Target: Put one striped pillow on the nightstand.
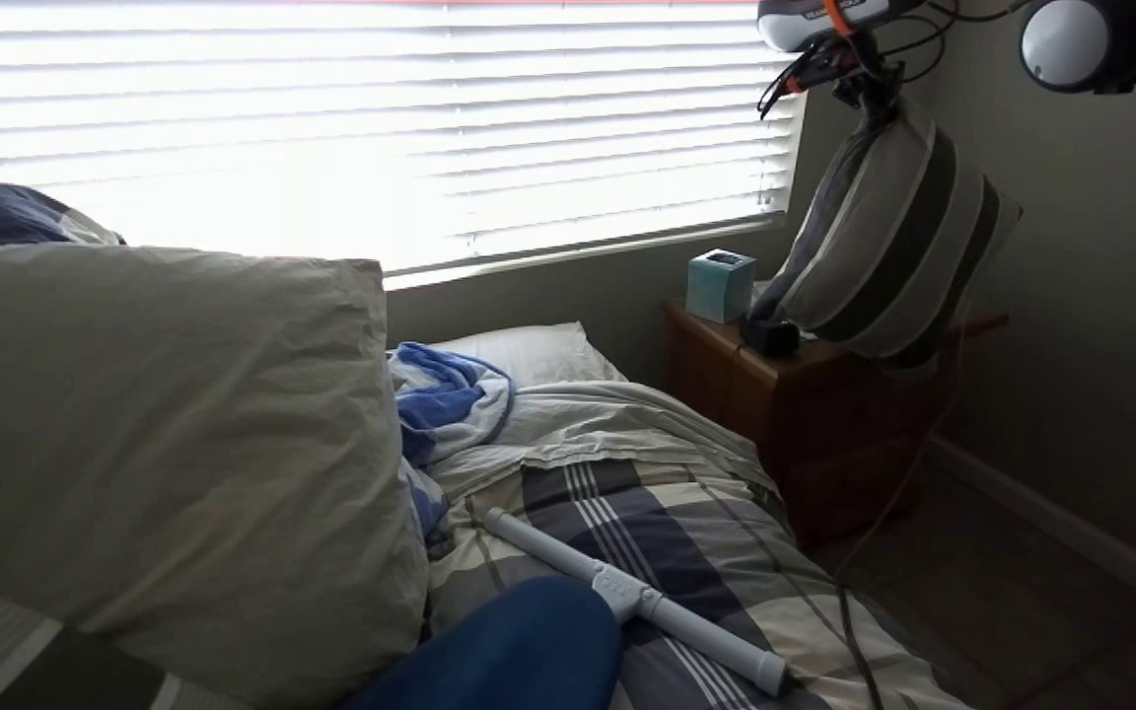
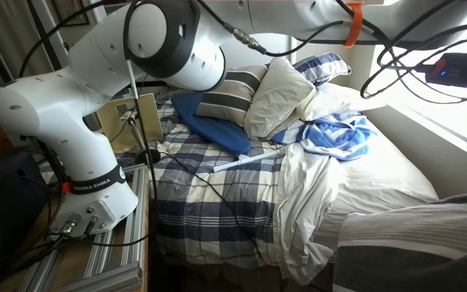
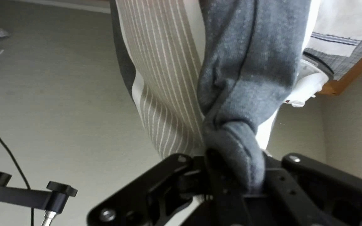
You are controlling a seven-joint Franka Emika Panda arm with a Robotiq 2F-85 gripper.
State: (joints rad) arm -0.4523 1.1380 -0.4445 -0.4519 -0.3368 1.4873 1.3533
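Observation:
One striped pillow (image 1: 908,237) hangs tilted from my gripper (image 1: 872,94) beside the wall in an exterior view. It also shows at the lower right of an exterior view (image 2: 416,251). In the wrist view my gripper (image 3: 240,169) is shut on a grey, bunched corner of this pillow (image 3: 250,75). The reddish-brown nightstand (image 1: 824,424) stands under the pillow, which hides part of its top. The pillow's lower edge is at the height of the top; I cannot tell whether they touch. Another striped pillow (image 2: 233,91) lies on the bed, against the cream pillow (image 2: 278,97).
A teal tissue box (image 1: 721,286) and a small black object (image 1: 770,336) stand on the nightstand's left part, near the pillow. A wall (image 1: 1071,325) and window blinds (image 1: 331,148) are close behind. The bed (image 1: 706,532) holds a blue ironing board (image 2: 217,127). A cable hangs nearby.

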